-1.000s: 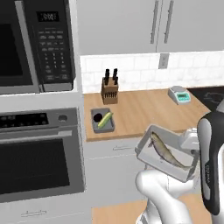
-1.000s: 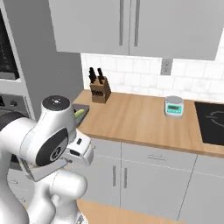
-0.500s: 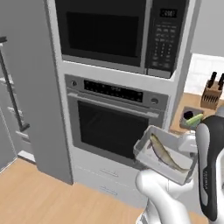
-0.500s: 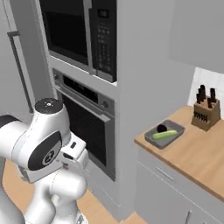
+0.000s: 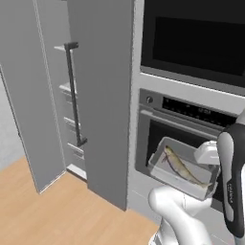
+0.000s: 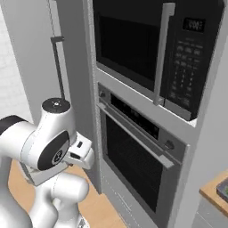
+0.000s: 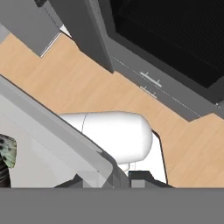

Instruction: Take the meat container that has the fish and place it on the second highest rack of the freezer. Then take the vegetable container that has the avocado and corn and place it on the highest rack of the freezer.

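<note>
Looking out from the base, I saw the freezer [image 5: 52, 95] with its door [image 5: 103, 95] open, left of the oven [image 5: 191, 139]. My hand [image 5: 209, 154] gripped the rim of the tray [image 5: 160, 165], held up before the oven. Inside lay the fish [image 5: 182, 167].

arm shell [image 6: 26, 142]: I see glossy white, rounded, bulbous links
joint cap [image 6: 55, 105]: dark grey disc at 12 o'clock
forearm band [image 5: 231, 177]: black strip with small white markings
base [image 5: 179, 217]: smooth white dome
</note>
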Controlling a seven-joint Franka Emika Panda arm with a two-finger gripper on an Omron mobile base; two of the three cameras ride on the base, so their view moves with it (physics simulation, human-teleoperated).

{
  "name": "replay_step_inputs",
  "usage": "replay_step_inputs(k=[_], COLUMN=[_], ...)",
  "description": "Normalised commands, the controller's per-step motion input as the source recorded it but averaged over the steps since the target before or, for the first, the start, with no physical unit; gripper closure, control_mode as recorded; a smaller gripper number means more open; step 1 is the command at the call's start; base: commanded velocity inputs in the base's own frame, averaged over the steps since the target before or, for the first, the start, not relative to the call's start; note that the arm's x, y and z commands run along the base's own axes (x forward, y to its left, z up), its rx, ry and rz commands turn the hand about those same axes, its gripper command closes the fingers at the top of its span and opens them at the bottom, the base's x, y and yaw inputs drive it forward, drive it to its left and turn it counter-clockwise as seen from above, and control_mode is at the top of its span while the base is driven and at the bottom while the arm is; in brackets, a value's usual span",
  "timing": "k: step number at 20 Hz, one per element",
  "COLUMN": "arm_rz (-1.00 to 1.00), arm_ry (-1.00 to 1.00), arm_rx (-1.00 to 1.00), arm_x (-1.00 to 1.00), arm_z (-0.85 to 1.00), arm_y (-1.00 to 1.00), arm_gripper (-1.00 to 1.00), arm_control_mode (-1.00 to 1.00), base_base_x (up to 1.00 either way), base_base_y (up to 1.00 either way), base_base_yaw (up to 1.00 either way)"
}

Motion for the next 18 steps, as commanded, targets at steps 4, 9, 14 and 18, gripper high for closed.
replay_step_inputs(k=[4,9,14,18], arm_rz=[0.0,0.0,0.0,0.0], arm_ry=[0.0,0.0,0.0,0.0], arm_rx=[0.0,0.0,0.0,0.0], arm_x=[0.0,0.0,0.0,0.0], arm_z=[0.0,0.0,0.0,0.0], arm_y=[0.0,0.0,0.0,0.0], arm_gripper=[1.0,1.0,1.0,1.0], arm_control_mode=[1.0,1.0,1.0,1.0], base_base_x=[1.0,1.0,0.87,0.71], base_base_y=[1.0,1.0,1.0,0.96], base_base_yaw=[0.03,0.0,-0.2,-0.58])
